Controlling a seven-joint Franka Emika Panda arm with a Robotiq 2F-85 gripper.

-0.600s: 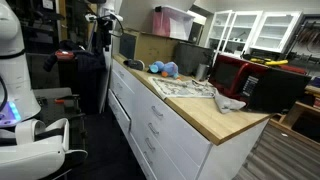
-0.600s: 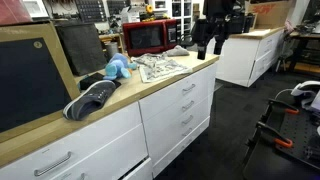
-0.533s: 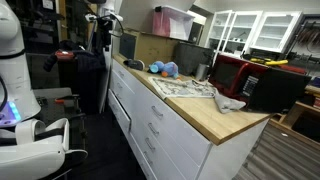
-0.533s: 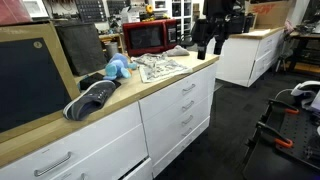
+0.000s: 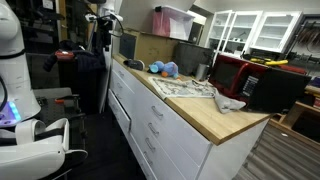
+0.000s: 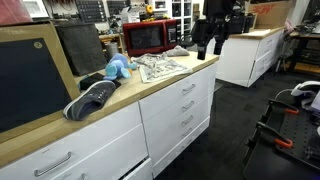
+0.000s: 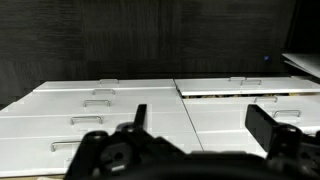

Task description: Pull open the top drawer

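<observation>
A long white cabinet with a wooden top runs through both exterior views. The top drawer (image 6: 186, 89) of the four-drawer stack has a flat white front and small handle. It looks closed and also shows in an exterior view (image 5: 158, 111). My gripper (image 6: 207, 45) hangs on the white arm above the front of the counter, over the drawers; it also shows in an exterior view (image 5: 100, 40). In the wrist view the gripper (image 7: 200, 118) is open and empty, facing rows of white drawer fronts (image 7: 90, 110). A thin dark gap (image 7: 240, 95) runs along one front.
On the counter lie a blue plush toy (image 6: 118, 67), a newspaper (image 6: 160, 68), a red microwave (image 6: 150, 36) and a dark shoe (image 6: 92, 98). A white robot (image 5: 20, 90) stands across the aisle. A second white cabinet (image 6: 250, 55) stands behind.
</observation>
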